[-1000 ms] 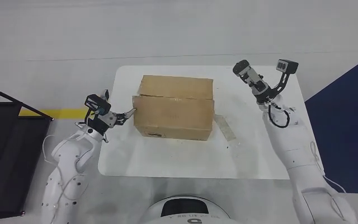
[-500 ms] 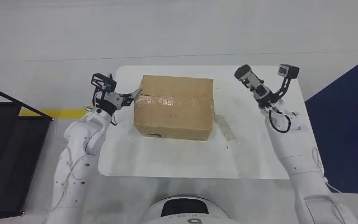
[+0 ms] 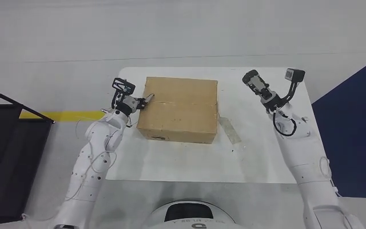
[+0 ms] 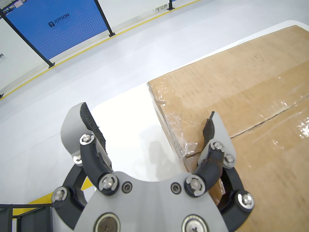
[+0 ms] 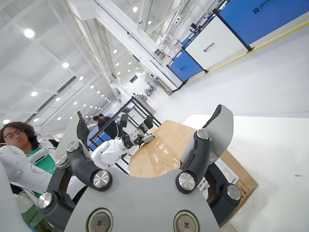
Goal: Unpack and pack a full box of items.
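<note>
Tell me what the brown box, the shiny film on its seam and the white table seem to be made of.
Brown rectangular box: cardboard by its look, matte, with flaps meeting at a seam.
Shiny film: likely clear plastic packing tape, glossy and wrinkled.
White table: smooth top with faint reflections; plastic or laminate, cannot tell which.

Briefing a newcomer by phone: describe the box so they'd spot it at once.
On the white table, the brown cardboard box sits toward the far side. Its flaps are shut, clear tape along the seam; it is bulky, unlike the flat pale strip beside it.
</note>
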Controlling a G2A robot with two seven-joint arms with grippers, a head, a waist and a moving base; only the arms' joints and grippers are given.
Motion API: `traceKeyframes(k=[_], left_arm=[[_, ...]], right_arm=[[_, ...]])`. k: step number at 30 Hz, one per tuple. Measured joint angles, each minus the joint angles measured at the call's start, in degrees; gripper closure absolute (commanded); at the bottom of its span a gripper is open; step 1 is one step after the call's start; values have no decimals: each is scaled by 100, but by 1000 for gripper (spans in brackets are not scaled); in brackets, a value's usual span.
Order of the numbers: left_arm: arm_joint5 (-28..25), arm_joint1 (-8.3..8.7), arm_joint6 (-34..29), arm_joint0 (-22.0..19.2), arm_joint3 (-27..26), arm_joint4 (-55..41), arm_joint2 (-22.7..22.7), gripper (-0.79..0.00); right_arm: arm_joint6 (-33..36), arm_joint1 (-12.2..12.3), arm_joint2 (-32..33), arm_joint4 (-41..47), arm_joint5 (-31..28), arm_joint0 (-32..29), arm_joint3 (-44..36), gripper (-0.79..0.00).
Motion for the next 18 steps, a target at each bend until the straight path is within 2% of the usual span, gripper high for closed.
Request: traceKeyframes(k=[13, 16, 18], left_arm=[[67, -8, 16, 9, -2, -78, 19, -785], [67, -8, 16, 9, -2, -78, 19, -785], [67, -8, 16, 9, -2, -78, 19, -785]], right_arm=[[-2, 3, 6, -80, -38, -56, -121, -785], [-320, 58, 344, -959, -437, -331, -591, -785], [-727, 75, 640, -2032, -720, -612, -911, -785]])
